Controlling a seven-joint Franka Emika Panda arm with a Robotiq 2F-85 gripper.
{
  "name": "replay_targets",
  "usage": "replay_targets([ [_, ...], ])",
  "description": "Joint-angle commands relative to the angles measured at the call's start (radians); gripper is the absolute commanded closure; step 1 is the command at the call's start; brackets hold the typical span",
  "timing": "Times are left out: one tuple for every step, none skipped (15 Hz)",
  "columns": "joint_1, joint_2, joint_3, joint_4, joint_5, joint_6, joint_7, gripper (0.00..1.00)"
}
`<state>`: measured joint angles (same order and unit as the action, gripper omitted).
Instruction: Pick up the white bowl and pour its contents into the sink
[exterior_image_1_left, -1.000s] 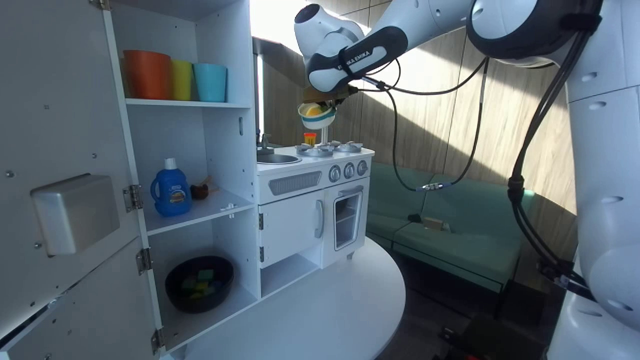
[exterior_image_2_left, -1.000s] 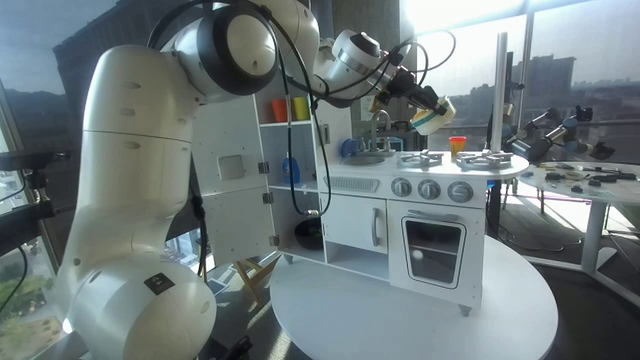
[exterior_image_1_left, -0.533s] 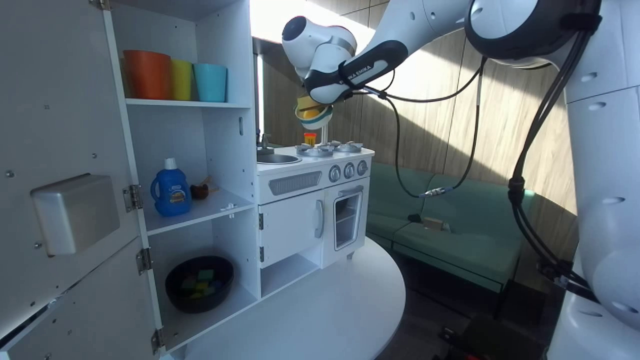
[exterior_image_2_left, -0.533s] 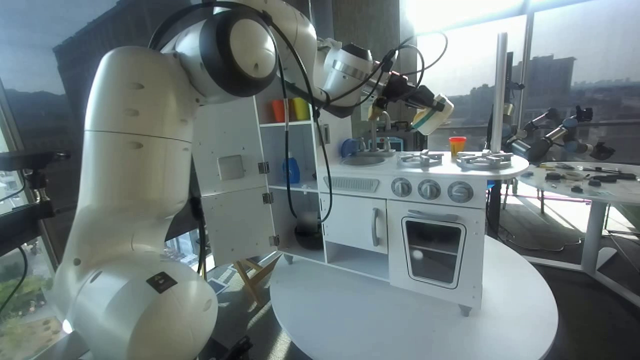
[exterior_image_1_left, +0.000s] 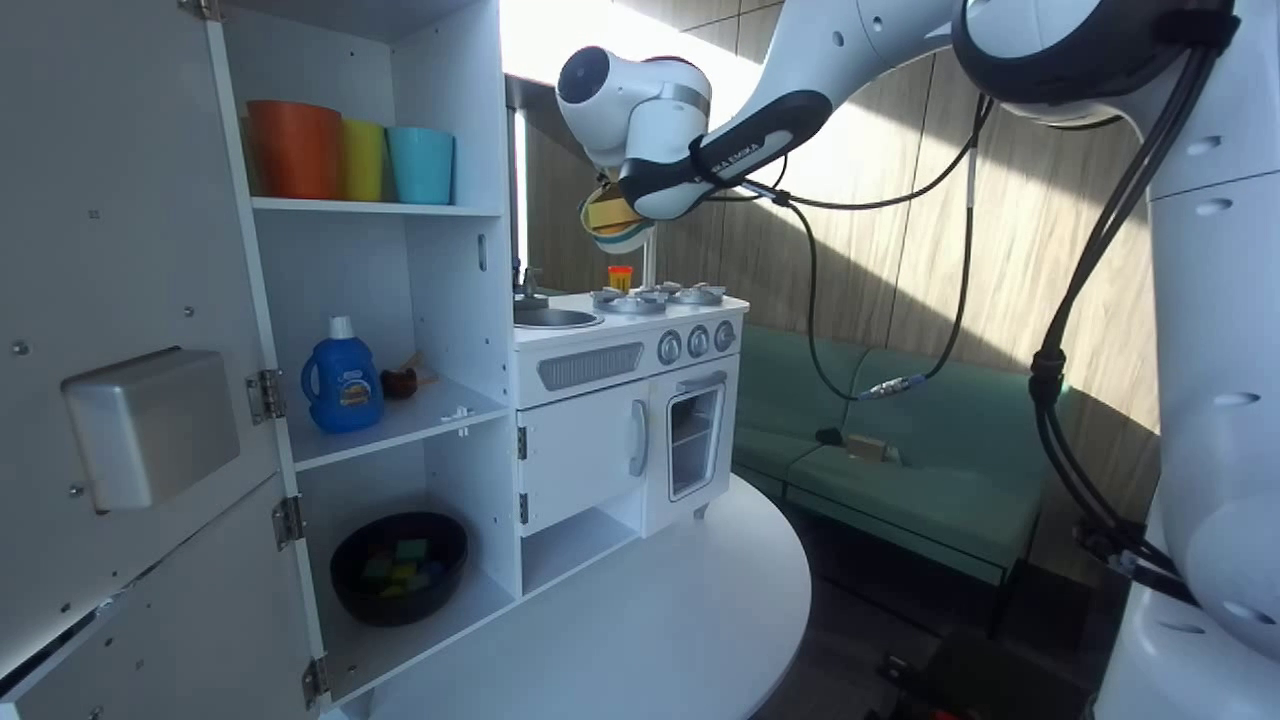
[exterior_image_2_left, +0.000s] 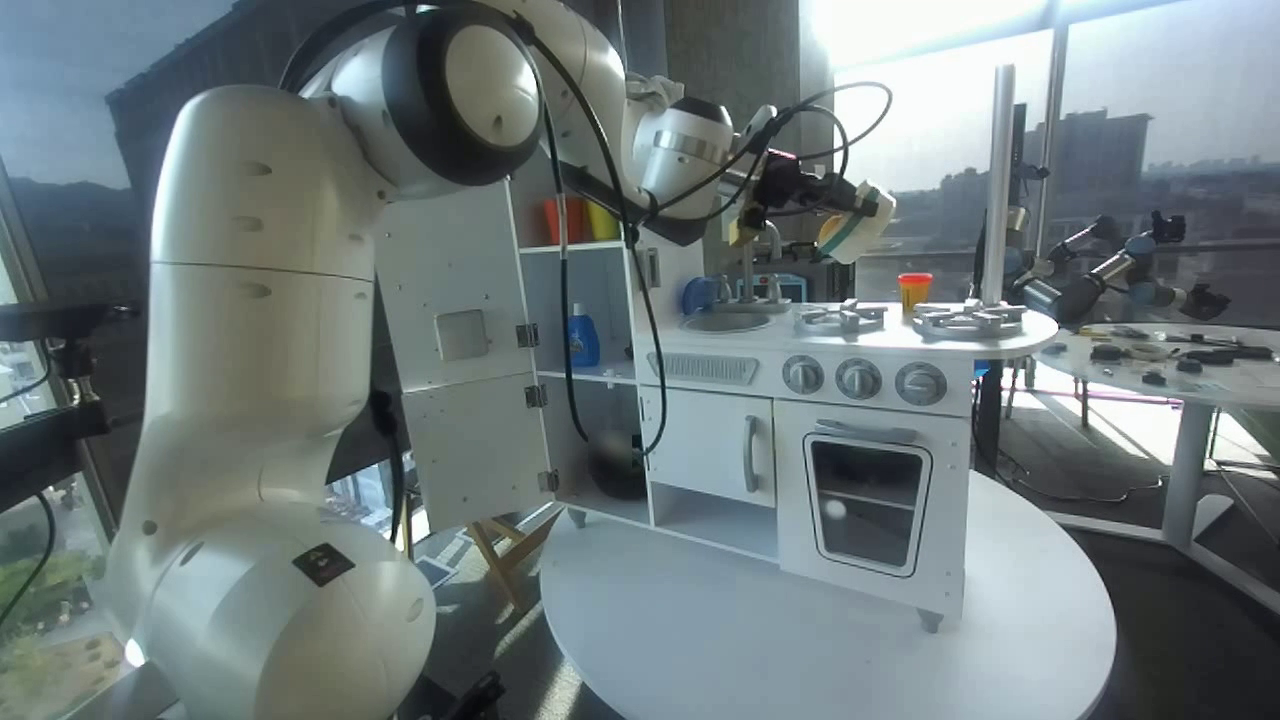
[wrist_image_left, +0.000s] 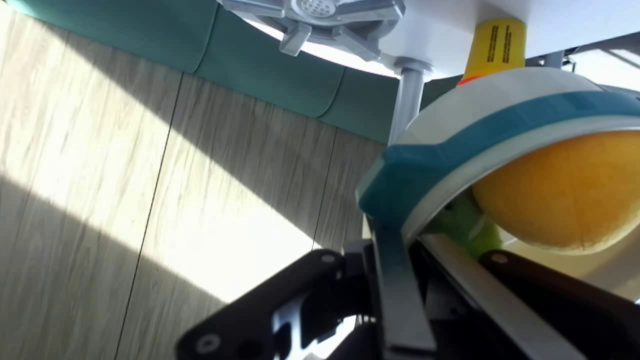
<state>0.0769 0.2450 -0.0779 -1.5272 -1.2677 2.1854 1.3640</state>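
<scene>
White bowl (wrist_image_left: 475, 132), two gripping fingers (wrist_image_left: 505, 300), one sink (exterior_image_2_left: 725, 322)

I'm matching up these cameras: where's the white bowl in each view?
In an exterior view: white bowl, upper centre, partly hidden.
In an exterior view: white bowl, upper part, right of centre.
Wrist view: white bowl, right side, cut by the edge.
Shared landmark: yellow container.

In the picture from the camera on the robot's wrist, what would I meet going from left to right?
Burner, pole, yellow tub, then the round orange thing in the bowl.
</scene>
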Motion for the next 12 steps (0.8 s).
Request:
replay_targets([
  [-0.002, -0.084, 0.022, -0.094, -0.1, 0.046, 0.093, 0.92],
  [-0.003, -0.097, 0.029, -0.114, -0.125, 0.056, 0.111, 0.92],
  [-0.003, -0.111, 0.035, -0.136, -0.151, 0.064, 0.133, 0.92],
  [-0.005, -0.122, 0.043, -0.155, -0.166, 0.07, 0.147, 0.92],
  [-0.007, -0.134, 0.051, -0.176, -0.175, 0.077, 0.158, 0.92],
  [-0.009, -0.146, 0.057, -0.199, -0.188, 0.083, 0.167, 0.92],
  [-0.009, -0.159, 0.063, -0.222, -0.2, 0.089, 0.176, 0.92],
  [-0.009, -0.169, 0.068, -0.244, -0.217, 0.094, 0.185, 0.92],
  [-0.008, -0.178, 0.073, -0.263, -0.244, 0.093, 0.202, 0.92],
  [-0.007, -0.188, 0.078, -0.283, -0.268, 0.093, 0.214, 0.92],
  [-0.007, -0.199, 0.083, -0.302, -0.29, 0.094, 0.226, 0.92],
  [-0.006, -0.211, 0.089, -0.324, -0.318, 0.095, 0.24, 0.92],
])
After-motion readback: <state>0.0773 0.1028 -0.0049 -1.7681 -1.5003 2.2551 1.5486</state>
